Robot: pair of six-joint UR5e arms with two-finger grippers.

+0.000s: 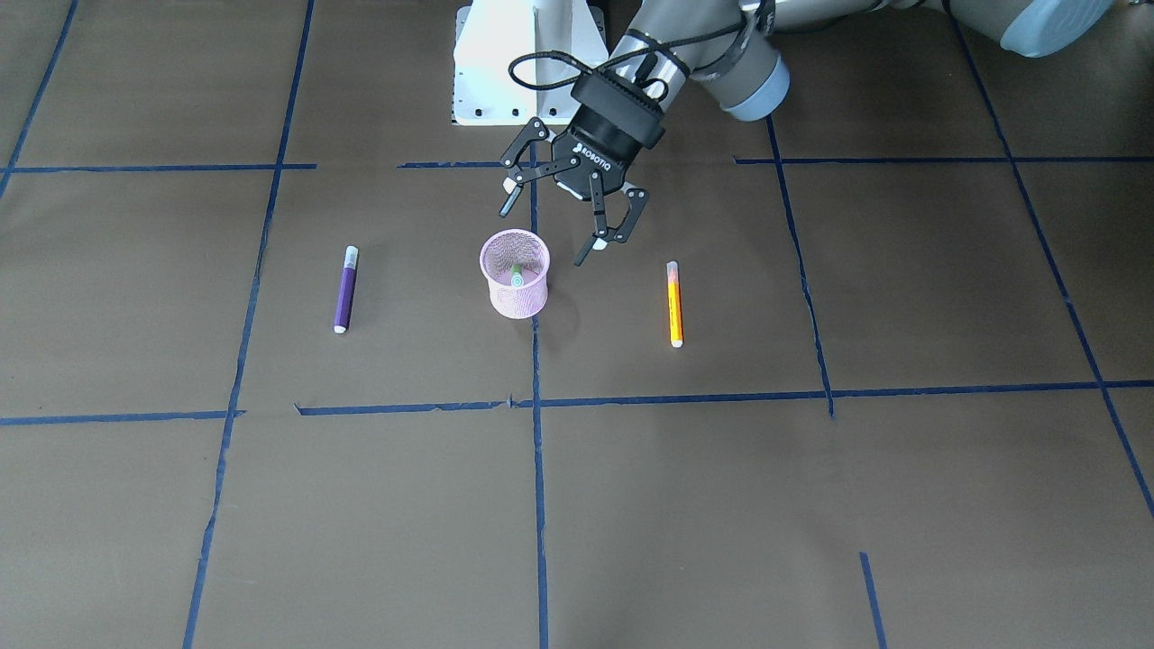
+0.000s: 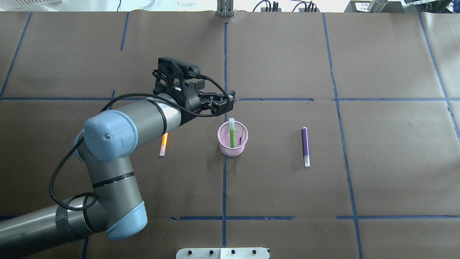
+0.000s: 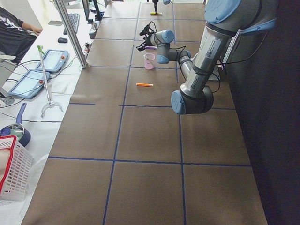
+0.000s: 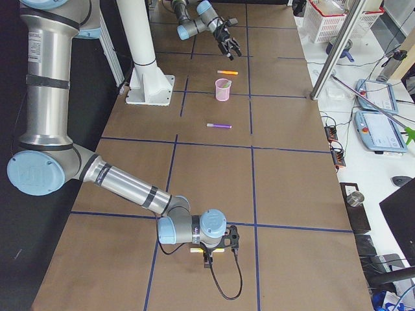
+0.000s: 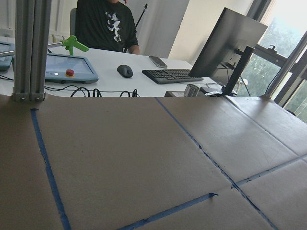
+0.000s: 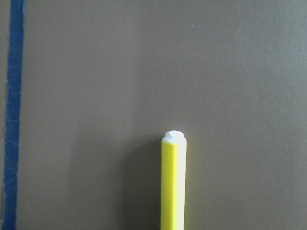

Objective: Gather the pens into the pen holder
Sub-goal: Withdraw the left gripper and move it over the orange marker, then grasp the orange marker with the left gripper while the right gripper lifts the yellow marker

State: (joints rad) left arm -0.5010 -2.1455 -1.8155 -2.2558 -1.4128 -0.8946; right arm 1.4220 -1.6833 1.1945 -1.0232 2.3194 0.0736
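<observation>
The pink mesh pen holder (image 1: 518,302) stands at the table's middle, also in the overhead view (image 2: 231,149). The green pen (image 2: 232,133) stands inside it, cap up. The purple pen (image 1: 345,290) lies flat on one side of the cup and the orange pen (image 1: 674,305) on the other. My left gripper (image 1: 545,230) is open and empty, hovering just behind and above the cup. My right gripper (image 4: 217,241) sits low at the table's far right end; it is open. A yellow pen (image 6: 172,187) lies under its wrist camera.
The white robot base mount (image 1: 527,63) stands behind the cup. Blue tape lines (image 1: 537,505) divide the brown table cover. An operators' desk with tablets (image 4: 376,133) and a white basket (image 4: 327,13) runs along the table's edge opposite the base mount.
</observation>
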